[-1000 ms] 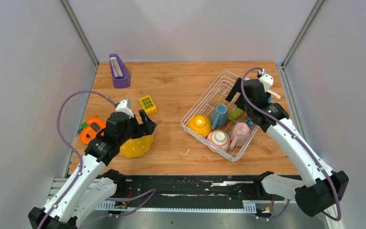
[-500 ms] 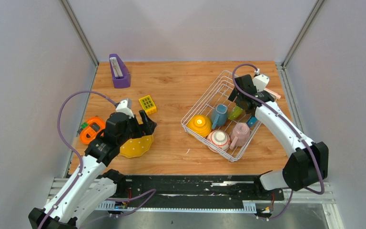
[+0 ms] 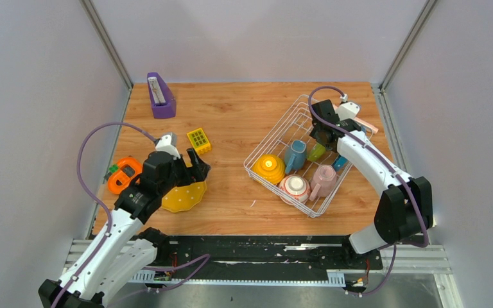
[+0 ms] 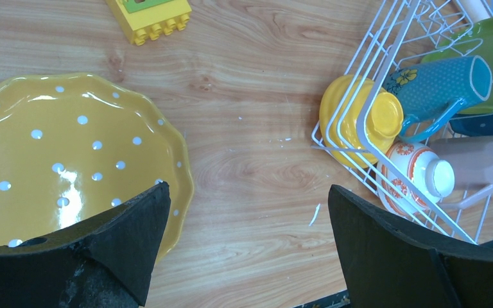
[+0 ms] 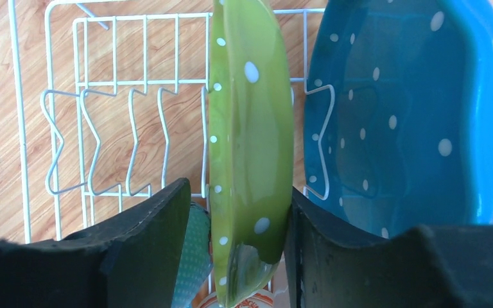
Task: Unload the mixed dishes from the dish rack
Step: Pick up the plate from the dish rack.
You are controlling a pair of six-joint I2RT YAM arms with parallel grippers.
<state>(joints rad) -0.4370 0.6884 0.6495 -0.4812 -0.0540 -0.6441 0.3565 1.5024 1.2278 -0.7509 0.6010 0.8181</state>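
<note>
Straddling green plate point(image 5: 250, 128) edge — end effector point(image 5: 239, 192)

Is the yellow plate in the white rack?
No, the yellow plate lies flat on the wooden table, well apart from the rack.

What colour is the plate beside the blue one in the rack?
The plate is green with white dots; right wrist view shows it best.
</note>
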